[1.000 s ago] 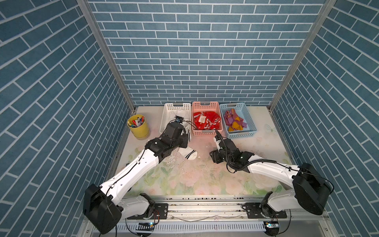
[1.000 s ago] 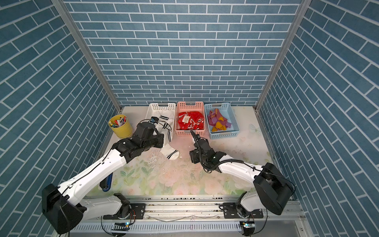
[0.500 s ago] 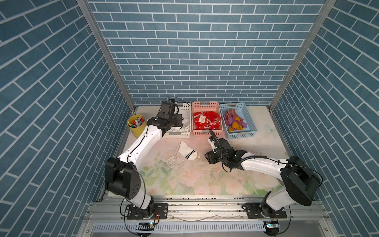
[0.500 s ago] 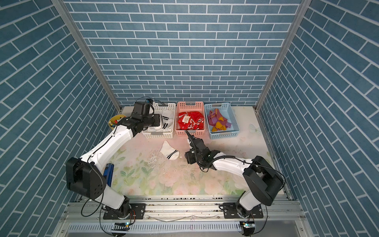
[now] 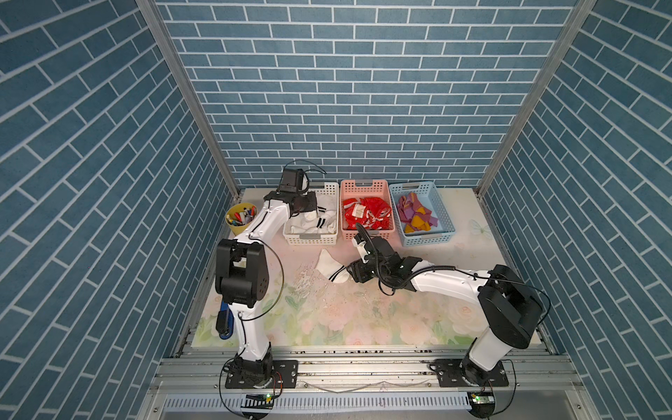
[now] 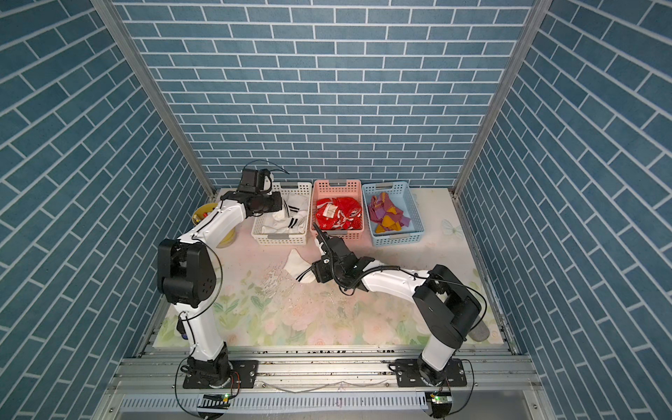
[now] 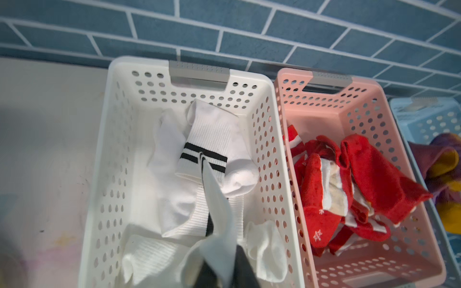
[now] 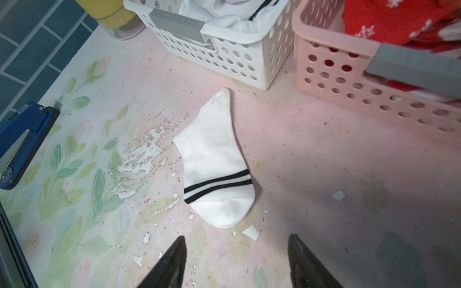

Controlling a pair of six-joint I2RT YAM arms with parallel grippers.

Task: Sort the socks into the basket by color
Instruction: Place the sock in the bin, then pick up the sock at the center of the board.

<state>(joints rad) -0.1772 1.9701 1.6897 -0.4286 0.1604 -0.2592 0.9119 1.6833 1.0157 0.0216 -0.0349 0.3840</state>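
Left gripper (image 7: 223, 273) hangs over the white basket (image 7: 98, 159), a perforated plastic box with round holes and a grey handle strip; a ribbed white sock with black bands (image 7: 218, 199) drapes over its dark fingers (image 7: 240, 266), and whether the jaws pinch it or stand parted I cannot tell; below, inside the basket, more white socks (image 7: 214, 134) lie crumpled, soft and rib-knit. Right gripper (image 8: 236, 237) sits in front of the white basket with its jaws wide apart and nothing between them; just ahead of it the loose sock (image 8: 214, 159) lies flat on the floral table mat (image 8: 349, 174), white and smooth, with two black bands across its rounded end, near the basket's front wall but apart from it; flaked patches scar the mat beside it. Just beside the white basket, the pink basket (image 5: 365, 189) holds fuzzy red socks (image 5: 367, 214); beyond that, the blue basket (image 5: 429, 238) holds mauve and mustard socks (image 5: 414, 214).
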